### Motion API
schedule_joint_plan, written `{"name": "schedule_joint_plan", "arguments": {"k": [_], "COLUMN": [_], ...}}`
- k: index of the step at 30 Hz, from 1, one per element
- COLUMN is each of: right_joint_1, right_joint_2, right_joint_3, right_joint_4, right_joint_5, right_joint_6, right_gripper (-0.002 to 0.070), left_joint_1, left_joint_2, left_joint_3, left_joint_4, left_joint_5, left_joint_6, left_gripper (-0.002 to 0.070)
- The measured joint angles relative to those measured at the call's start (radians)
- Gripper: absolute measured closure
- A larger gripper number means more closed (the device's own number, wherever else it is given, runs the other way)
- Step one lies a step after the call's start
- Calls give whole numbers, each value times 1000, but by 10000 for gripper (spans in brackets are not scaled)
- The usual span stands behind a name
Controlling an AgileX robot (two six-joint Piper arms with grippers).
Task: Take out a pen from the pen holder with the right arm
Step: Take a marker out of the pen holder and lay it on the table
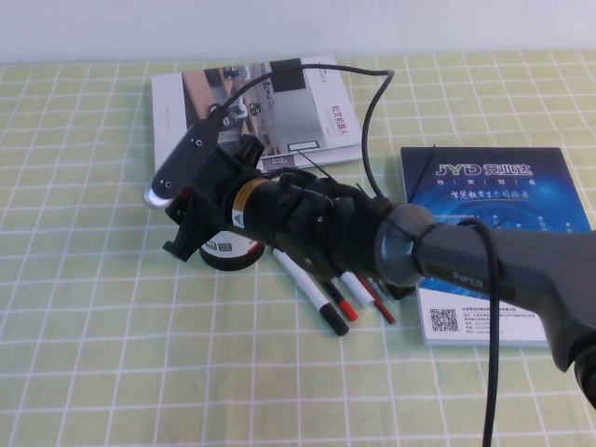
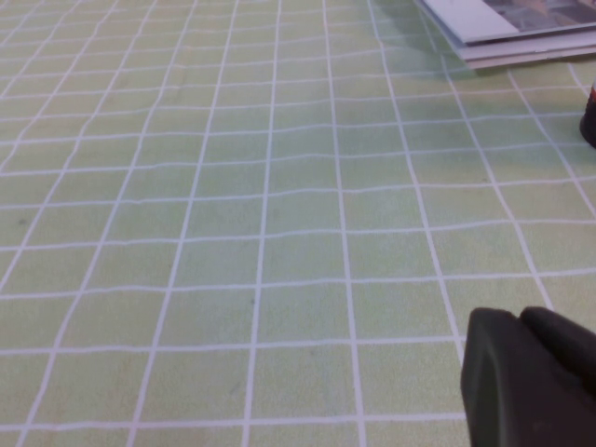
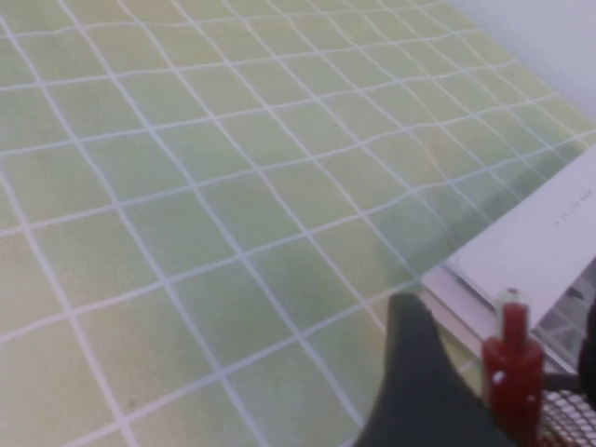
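Observation:
The black mesh pen holder [image 1: 235,254] stands left of the table's middle, mostly hidden under my right arm. My right gripper [image 1: 189,235] reaches over it from the right. In the right wrist view a red pen [image 3: 510,384] stands upright out of the mesh holder [image 3: 568,416], between the fingers of my right gripper [image 3: 500,321]. One dark finger [image 3: 419,386] is close beside the pen and the other sits at the frame's edge with a gap, so the jaws stand open around it. My left gripper [image 2: 521,321] hangs low over bare cloth, its fingers together, holding nothing.
Several loose pens [image 1: 317,296] lie on the green checked cloth just right of the holder. A grey booklet [image 1: 265,112] lies behind it and a blue box [image 1: 494,233] to the right. A black cable [image 1: 372,102] loops above my right arm.

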Motion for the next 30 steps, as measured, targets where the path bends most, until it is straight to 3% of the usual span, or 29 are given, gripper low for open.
{"name": "schedule_joint_plan", "arguments": {"k": [10, 24, 30], "right_joint_1": [-4, -4, -4], "right_joint_2": [2, 31, 34], "right_joint_3": [-3, -25, -31], "right_joint_4": [-49, -53, -53], "right_joint_5": [2, 10, 10], "right_joint_6": [0, 0, 0], "right_gripper": [412, 421, 500], "left_joint_1": [0, 0, 0], "left_joint_2": [0, 0, 0], "left_joint_3": [0, 0, 0], "left_joint_4": [0, 0, 0], "left_joint_5": [0, 0, 0], "left_joint_6": [0, 0, 0], "left_gripper": [680, 680, 680]}}
